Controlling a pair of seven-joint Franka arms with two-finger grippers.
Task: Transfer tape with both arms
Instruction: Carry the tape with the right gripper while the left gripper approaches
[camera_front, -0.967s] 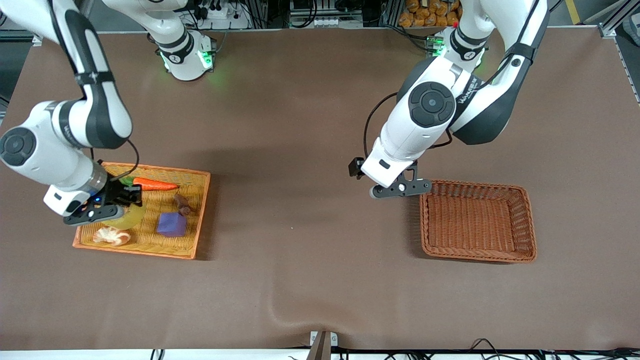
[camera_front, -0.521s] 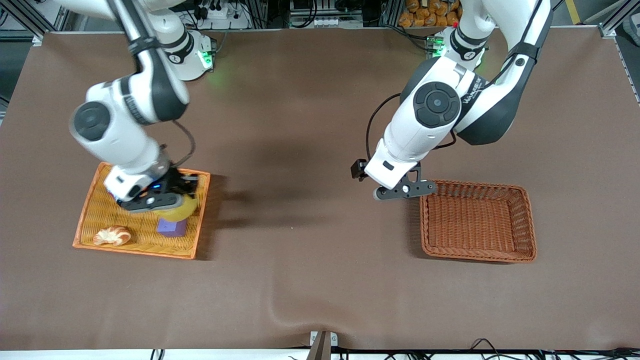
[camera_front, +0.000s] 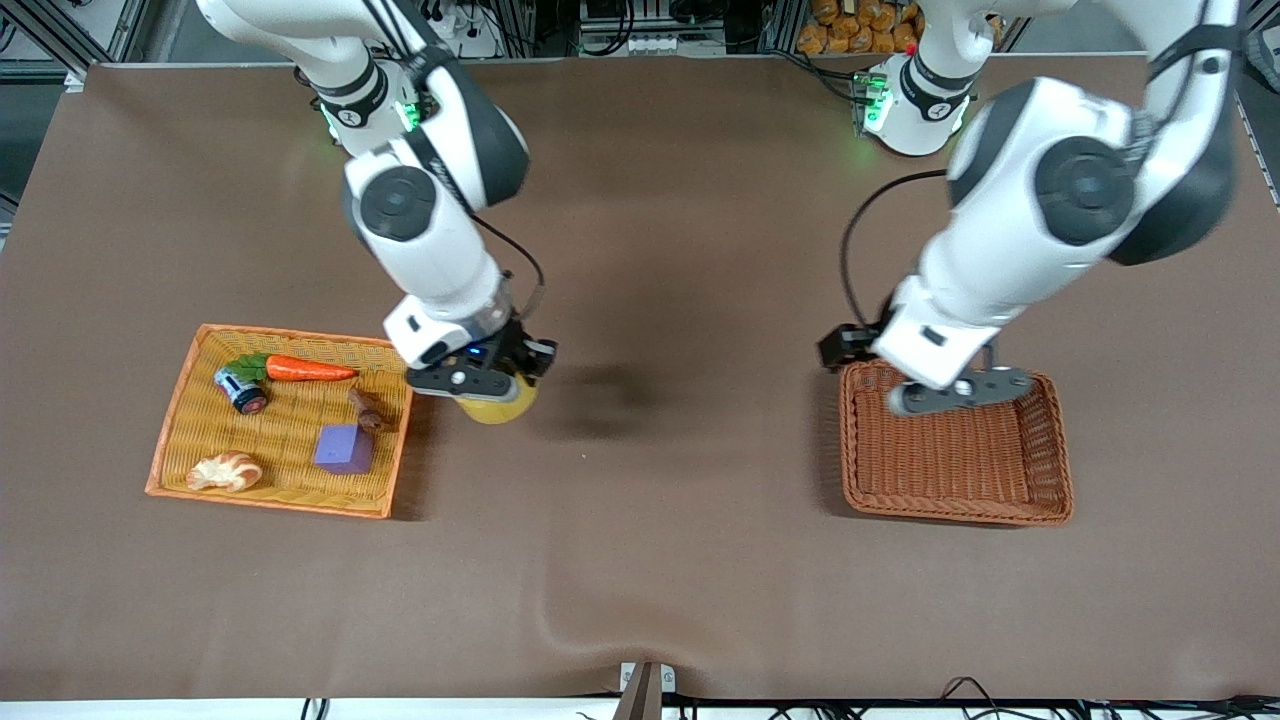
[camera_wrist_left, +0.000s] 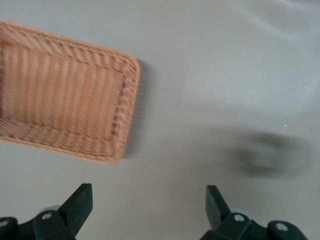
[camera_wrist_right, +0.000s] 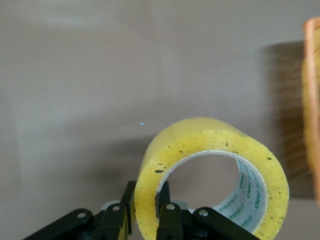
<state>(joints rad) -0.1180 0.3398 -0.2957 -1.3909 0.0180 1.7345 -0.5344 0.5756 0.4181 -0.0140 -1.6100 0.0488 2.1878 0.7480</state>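
My right gripper (camera_front: 472, 383) is shut on the tape (camera_front: 497, 406), a yellowish translucent ring. It holds the tape in the air over bare table just beside the orange tray (camera_front: 265, 502), on the side toward the left arm's end. In the right wrist view the fingers (camera_wrist_right: 129, 200) clamp the wall of the tape (camera_wrist_right: 210, 145), one outside the ring and one inside. My left gripper (camera_front: 958, 395) is open and empty high over bare table, just off the brown basket's corner toward the right arm's end. The left wrist view shows its gripper (camera_wrist_left: 147, 205) wide open above bare table beside the basket (camera_wrist_left: 131, 100).
The orange tray holds a toy carrot (camera_front: 308, 369), a purple cube (camera_front: 343, 447), a tan croissant toy (camera_front: 225, 470), a small can (camera_front: 240, 390) and a small brown piece (camera_front: 365, 407). The tray's edge shows in the right wrist view (camera_wrist_right: 312, 100). The brown basket is empty.
My right arm has lifted the tape out of the orange tray and carried it toward the table's middle. My left arm has moved up and toward its own end, its gripper still beside the basket.
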